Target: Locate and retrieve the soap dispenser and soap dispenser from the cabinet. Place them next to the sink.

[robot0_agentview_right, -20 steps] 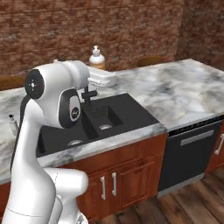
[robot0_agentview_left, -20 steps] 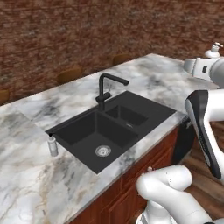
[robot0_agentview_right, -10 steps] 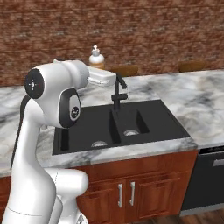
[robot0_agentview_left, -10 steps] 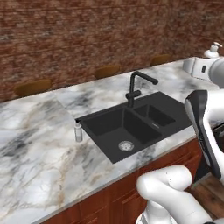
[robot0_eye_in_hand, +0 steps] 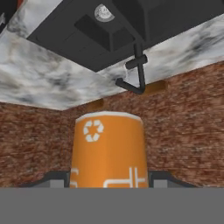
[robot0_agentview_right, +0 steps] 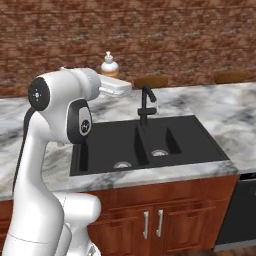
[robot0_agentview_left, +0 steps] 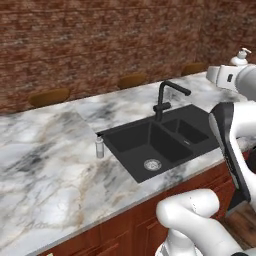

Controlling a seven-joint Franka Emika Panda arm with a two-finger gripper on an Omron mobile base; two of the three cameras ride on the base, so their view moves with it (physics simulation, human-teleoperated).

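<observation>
1. Plainly, the gripper (robot0_eye_in_hand: 109, 186) pinches the orange bottle (robot0_eye_in_hand: 108, 148): in the hand view the bottle's body sits squarely between the two dark fingers (robot0_eye_in_hand: 52, 179), one at each side of it.
2. In the right base view the orange bottle's white pump (robot0_agentview_right: 108, 57) rises above the hand, in the air, above the counter's back edge just left of the faucet (robot0_agentview_right: 146, 104).
3. In the left base view that pump (robot0_agentview_left: 240, 57) shows at the far right edge, above the hand.
4. The grey bottle (robot0_agentview_left: 100, 147) stands upright on the marble counter (robot0_agentview_left: 45, 160), just beside the left rim of the sink (robot0_agentview_left: 165, 145).
5. The sink is black with two basins, and a silver drain (robot0_agentview_left: 152, 164) shows in the left one.
6. The hand view is rolled over, so the sink (robot0_eye_in_hand: 87, 26) and faucet (robot0_eye_in_hand: 138, 72) hang at its top.
7. A brick wall (robot0_agentview_right: 150, 35) backs the counter.
</observation>
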